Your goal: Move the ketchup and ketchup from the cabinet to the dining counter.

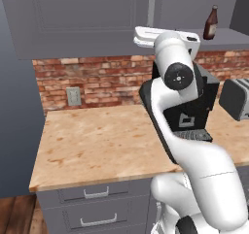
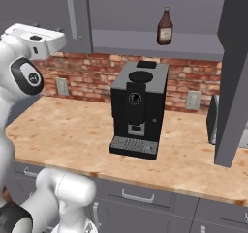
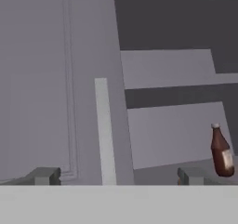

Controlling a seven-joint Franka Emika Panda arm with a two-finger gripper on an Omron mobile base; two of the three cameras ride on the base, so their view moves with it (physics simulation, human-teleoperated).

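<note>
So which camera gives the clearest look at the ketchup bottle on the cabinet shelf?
The right base view: the ketchup bottle stands upright on the cabinet shelf, unobstructed, its label facing the camera. The left base view shows it smaller, near the edge, above the arm. The hand view catches it low at the right.

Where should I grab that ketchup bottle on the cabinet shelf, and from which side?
Grip the ketchup bottle around its wide lower body, at the pale label, not the narrow neck. It stands upright near the shelf front edge, so come in level from the open front. The gripper is open, and left of the bottle in the hand view.
</note>
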